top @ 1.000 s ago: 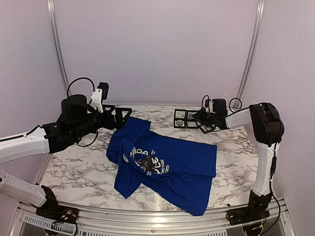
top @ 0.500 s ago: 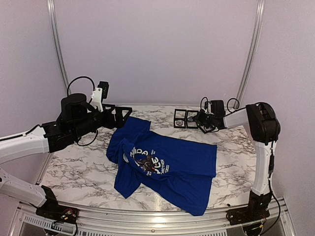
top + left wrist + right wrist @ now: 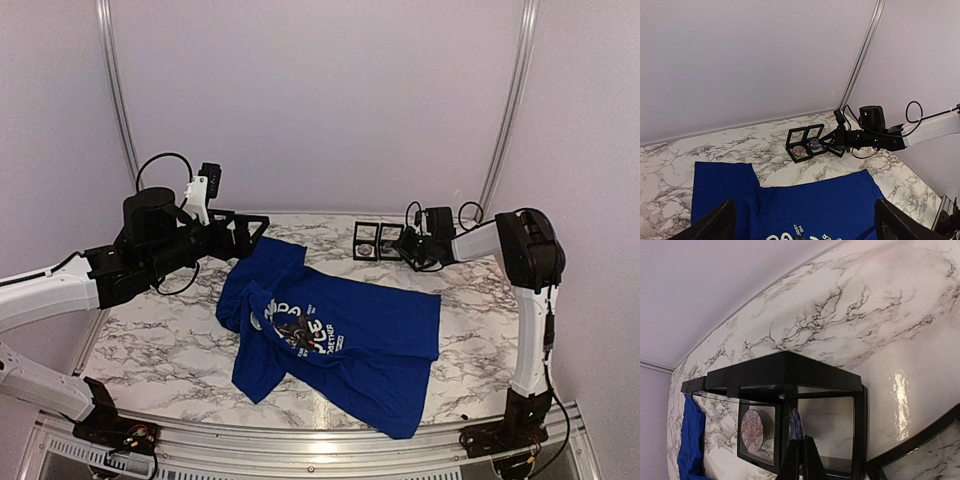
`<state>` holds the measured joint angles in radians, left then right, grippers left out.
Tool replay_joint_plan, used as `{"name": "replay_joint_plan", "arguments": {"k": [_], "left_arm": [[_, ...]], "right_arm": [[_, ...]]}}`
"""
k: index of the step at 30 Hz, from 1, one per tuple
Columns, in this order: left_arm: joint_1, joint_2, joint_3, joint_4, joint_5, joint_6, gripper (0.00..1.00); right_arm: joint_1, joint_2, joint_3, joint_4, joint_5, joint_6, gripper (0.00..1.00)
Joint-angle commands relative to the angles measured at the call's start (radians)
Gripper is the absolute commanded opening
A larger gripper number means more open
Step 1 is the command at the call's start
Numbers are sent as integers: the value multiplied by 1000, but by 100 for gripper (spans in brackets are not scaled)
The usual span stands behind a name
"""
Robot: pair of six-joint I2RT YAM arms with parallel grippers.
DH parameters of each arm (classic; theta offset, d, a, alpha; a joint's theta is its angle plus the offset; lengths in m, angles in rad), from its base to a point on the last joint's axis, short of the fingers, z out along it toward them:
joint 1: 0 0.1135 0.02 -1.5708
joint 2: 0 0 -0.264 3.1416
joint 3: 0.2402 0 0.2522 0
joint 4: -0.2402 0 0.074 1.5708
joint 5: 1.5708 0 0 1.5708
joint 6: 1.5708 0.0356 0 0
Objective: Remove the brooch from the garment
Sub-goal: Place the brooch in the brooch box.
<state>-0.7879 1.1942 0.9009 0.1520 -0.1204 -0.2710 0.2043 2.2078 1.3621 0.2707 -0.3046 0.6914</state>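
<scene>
1. A white marble-patterned table (image 3: 150, 340) with grey veins stands between plain pale lilac walls.
2. A royal-blue short-sleeved T-shirt (image 3: 345, 335) with a panda print lies rumpled at the table's centre, print side up.
3. At 1 o'clock from the shirt, near the far edge, is a twin black square-framed display case (image 3: 377, 241). Its left window holds a round pinkish disc (image 3: 754, 429).
4. The right gripper (image 3: 801, 452) reaches in from 3 o'clock. Its fingers are pinched together on the lower edge of a small bluish patterned brooch (image 3: 795, 424). The brooch is in the case's right window, well apart from the shirt.
5. The left gripper (image 3: 255, 232) hovers at 10 o'clock, above the shirt's sleeve. Its fingers (image 3: 715, 225) are spread wide and hold nothing.
</scene>
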Motion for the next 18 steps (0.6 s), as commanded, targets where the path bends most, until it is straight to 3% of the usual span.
{"name": "replay_joint_plan", "arguments": {"k": [1, 15, 18], "left_arm": [[4, 2, 25, -18, 13, -3, 99], [5, 11, 32, -18, 18, -2, 99], [6, 14, 33, -17, 21, -1, 99]], "right_arm": [[-11, 16, 47, -20, 23, -20, 0], [-17, 19, 61, -56, 30, -37, 0], [-17, 10, 66, -70, 34, -51, 9]]}}
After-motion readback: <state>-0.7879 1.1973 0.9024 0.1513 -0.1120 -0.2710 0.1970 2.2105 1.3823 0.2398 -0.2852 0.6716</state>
